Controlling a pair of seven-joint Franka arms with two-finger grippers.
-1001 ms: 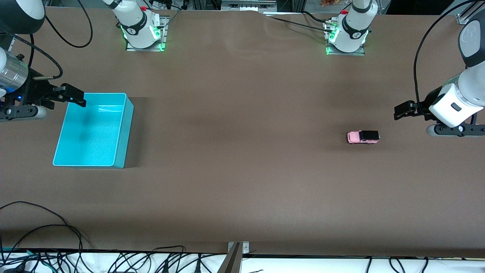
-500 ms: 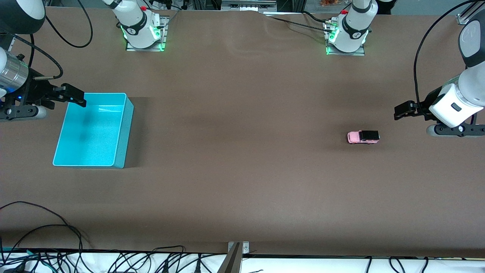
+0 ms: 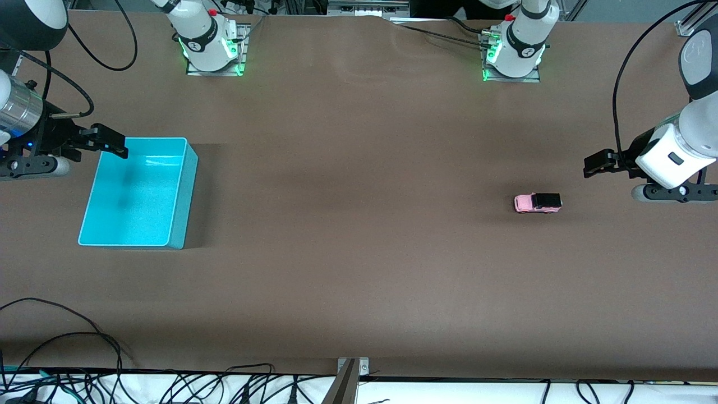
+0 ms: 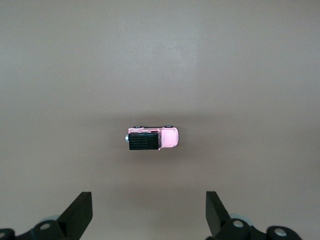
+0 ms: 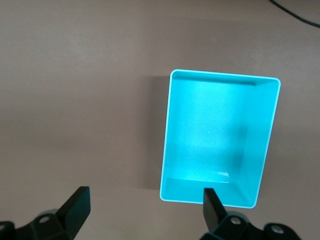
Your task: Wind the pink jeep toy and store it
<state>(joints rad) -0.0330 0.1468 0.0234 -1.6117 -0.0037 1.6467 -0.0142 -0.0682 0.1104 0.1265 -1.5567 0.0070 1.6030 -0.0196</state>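
Waiting, both spread wide: left gripper (image 3: 595, 163) near pink jeep toy (image 3: 537, 202); right gripper (image 3: 109, 141) above turquoise bin (image 3: 182, 191).

A long table (image 3: 359, 252) covered in a plain brown sheet carried only a few things. The pink jeep toy (image 3: 537, 203) stood on its wheels toward the left arm's end, its black roof up, with bare brown surface all round it, while an open turquoise bin (image 3: 138, 193) sat flat on the table toward the right arm's end, well apart from the toy. The two arm bases (image 3: 213, 53) were bolted to the table along the edge farthest from the front camera.
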